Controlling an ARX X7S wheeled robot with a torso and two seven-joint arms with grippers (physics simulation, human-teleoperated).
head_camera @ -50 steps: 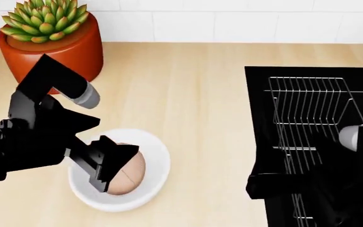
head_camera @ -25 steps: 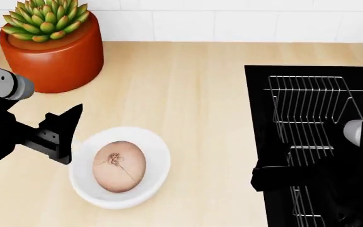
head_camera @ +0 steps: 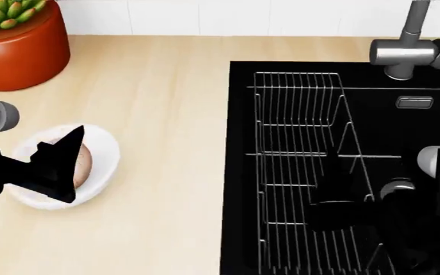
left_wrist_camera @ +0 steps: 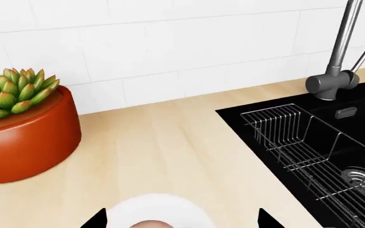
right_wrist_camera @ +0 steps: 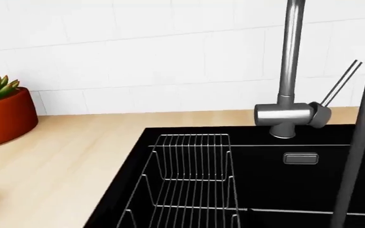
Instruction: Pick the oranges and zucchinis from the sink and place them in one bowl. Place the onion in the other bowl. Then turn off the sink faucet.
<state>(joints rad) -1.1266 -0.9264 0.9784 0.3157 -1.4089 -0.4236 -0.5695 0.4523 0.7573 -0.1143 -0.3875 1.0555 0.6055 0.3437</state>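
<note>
With the onion already resting in its white bowl on the table, my left hand hangs just above it, tilted down, fingers spread and holding nothing. My right hand sits low over the wire rack inside the sink; I cannot tell whether it is spread. Farthest back stands the faucet, which I judge is the remaining job.

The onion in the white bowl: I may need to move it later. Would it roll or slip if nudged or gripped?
The onion looks round and smooth, so it would probably roll if nudged, though the white bowl should contain it. Its curved skin might slip from a pincer unless gripped across the middle.
</note>
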